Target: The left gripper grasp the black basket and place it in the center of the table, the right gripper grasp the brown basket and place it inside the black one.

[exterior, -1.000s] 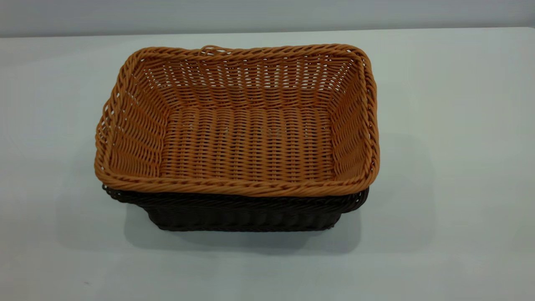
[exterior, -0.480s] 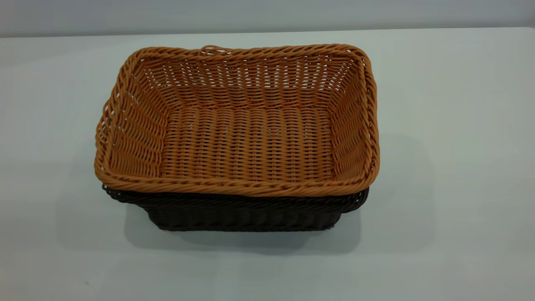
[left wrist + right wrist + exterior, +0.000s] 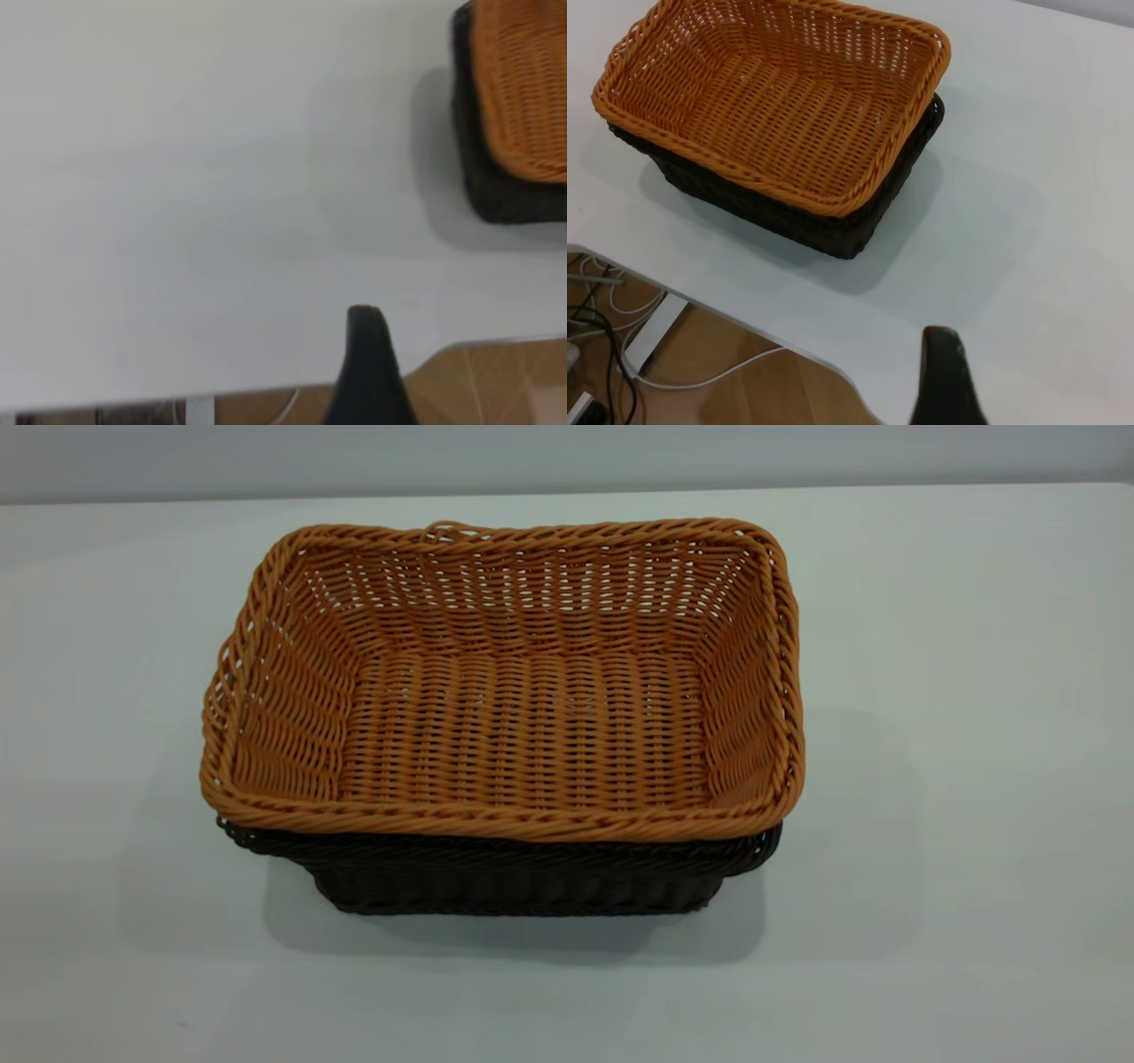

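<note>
Even, soft light from above leaves a broad faint shadow on the tabletop [image 3: 930,691] around the nested baskets (darkest under the near side). The left wrist view is blurred; the others are sharp.

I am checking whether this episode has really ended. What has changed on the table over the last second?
Nothing has visibly changed. The brown basket sits nested inside the black basket at the middle of the table, just as in the earlier exterior pictures. Neither arm appears in the exterior view; in the wrist views the left claw and the right claw hang back near the table's edges, apart from the baskets.
</note>
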Tool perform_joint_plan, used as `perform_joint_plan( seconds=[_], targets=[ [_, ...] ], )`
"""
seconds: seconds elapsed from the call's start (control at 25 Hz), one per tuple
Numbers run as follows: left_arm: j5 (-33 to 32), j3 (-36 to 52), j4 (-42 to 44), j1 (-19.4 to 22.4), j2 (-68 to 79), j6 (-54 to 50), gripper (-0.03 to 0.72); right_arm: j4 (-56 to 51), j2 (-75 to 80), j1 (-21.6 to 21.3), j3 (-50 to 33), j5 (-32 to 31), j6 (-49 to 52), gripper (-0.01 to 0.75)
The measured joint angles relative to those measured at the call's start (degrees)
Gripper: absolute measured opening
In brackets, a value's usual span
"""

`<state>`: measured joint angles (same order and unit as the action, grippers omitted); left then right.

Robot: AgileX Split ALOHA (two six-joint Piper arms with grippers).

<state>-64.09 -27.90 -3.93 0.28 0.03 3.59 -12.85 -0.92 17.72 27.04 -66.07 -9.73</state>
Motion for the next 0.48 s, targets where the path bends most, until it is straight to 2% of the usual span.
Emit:
perform_joint_plan(
  seconds=[0.12,0.48],
  targets=[
    [0.0,0.0,0.5,-1.8,-1.1,-0.2,0.488,0.0,0.0,0.0,0.0,0.0,0.0,0.398],
    [0.0,0.0,3.9,-2.1,-1.1,-5.6,0.488,-0.1,0.0,0.0,0.0,0.0,0.0,0.315]
  ],
)
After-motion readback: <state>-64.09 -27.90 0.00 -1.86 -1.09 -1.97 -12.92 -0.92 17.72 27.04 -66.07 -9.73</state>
